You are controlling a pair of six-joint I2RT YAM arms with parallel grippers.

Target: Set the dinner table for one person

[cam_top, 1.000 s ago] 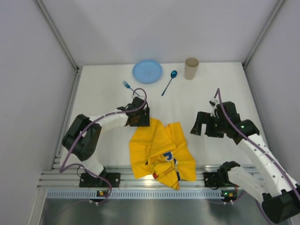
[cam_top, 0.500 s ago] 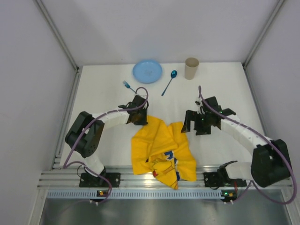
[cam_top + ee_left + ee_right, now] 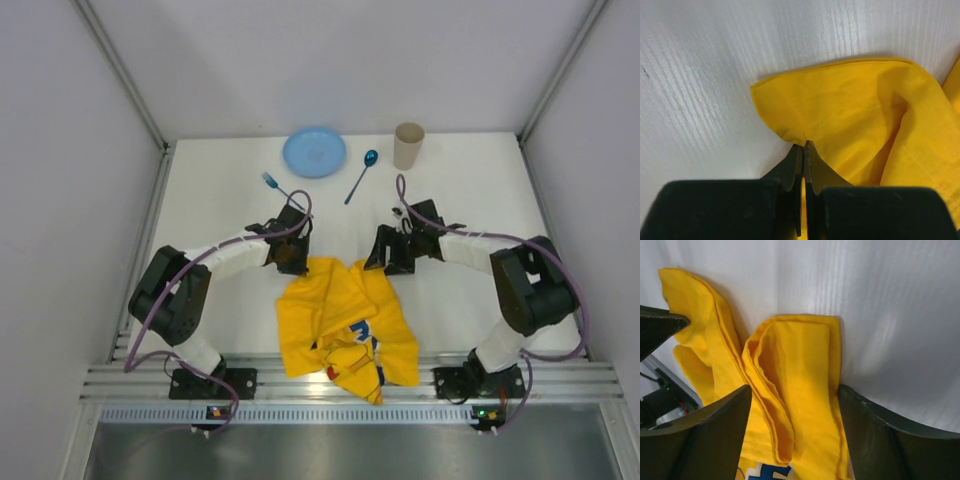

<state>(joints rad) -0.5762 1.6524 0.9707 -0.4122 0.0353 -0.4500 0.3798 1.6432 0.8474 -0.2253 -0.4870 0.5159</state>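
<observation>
A: Cloth check: yellow cloth lies crumpled at 6 o'clock on the white dinner table. The blue plate, spoon, fork and cup are near 12 o'clock.

B: Jaws?

A: On the 11 o'clock corner, left gripper is pinched onto a fold. At 1 o'clock, right gripper is spread wide and straddles the corner, unclamped.

B: Judged light, limp and non-fragile. Take the hems at those 2 corners.

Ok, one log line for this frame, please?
left pincer: shut on yellow cloth edge | right pincer: open, straddling folded cloth corner | plate, fork, spoon, cup: far side, not held
</observation>
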